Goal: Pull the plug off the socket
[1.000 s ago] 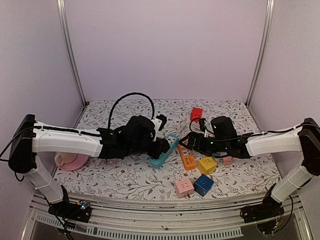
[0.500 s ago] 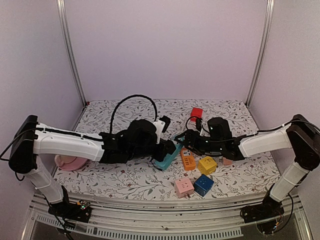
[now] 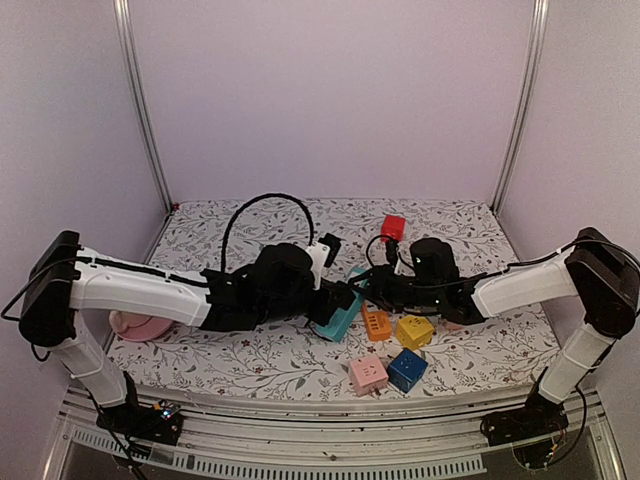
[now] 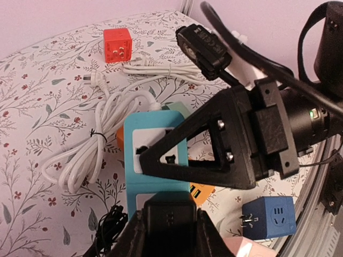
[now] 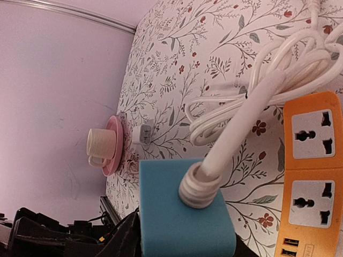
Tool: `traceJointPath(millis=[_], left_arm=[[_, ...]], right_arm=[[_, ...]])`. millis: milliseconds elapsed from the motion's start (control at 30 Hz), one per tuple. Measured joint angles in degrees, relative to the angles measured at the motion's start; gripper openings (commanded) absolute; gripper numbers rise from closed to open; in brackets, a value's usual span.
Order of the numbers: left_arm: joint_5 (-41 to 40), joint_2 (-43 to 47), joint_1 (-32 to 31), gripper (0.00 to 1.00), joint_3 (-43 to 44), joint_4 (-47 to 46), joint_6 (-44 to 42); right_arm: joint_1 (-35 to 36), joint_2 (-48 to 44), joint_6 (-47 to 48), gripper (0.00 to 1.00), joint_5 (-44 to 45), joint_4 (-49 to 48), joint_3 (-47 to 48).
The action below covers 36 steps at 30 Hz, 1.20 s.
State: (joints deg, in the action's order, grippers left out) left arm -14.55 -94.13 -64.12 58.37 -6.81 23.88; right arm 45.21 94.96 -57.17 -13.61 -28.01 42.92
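left tool (image 4: 169, 231) clamps the black plug (image 4: 169, 214); right tool (image 5: 185, 247) is closing on the teal power strip (image 4: 130, 184) at its far end, to brace it for the pull.

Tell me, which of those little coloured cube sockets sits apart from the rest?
The red cube socket, alone at the back; the yellow cube, blue cube and pink cube cluster toward the front.
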Motion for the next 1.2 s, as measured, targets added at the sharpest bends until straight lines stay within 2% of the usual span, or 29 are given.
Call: traceJointPath(millis=[167,300,867,1000,1167,1200], left_arm=[[-0.02,0.00,0.00,0.17,-2.01,-2.25,1.77],[-0.09,0.26,0.00,0.17,-2.97,-3.72,2.64],[-1.36,6.82,-0.13,0.17,-8.00,-8.46,4.02],[-3.19,8.20,-0.13,0.18,-9.27,-8.50,4.04],[-7.69,11.23,-0.11,0.19,-11.34,-7.34,4.72],[-8.41,11.58,-0.09,0.19,-11.50,-6.99,4.90]], right_arm=[[0.00,0.00,-0.55,0.15,0.13,-0.42,0.00],[0.02,0.00,-0.46,0.11,0.50,-0.39,0.00],[0.33,0.00,1.05,0.10,2.40,0.17,-0.17],[0.33,0.04,1.55,0.17,2.34,0.35,-0.15],[0.33,3.06,3.26,0.18,0.85,2.03,2.73],[0.33,4.09,3.54,0.22,0.48,2.32,3.67]])
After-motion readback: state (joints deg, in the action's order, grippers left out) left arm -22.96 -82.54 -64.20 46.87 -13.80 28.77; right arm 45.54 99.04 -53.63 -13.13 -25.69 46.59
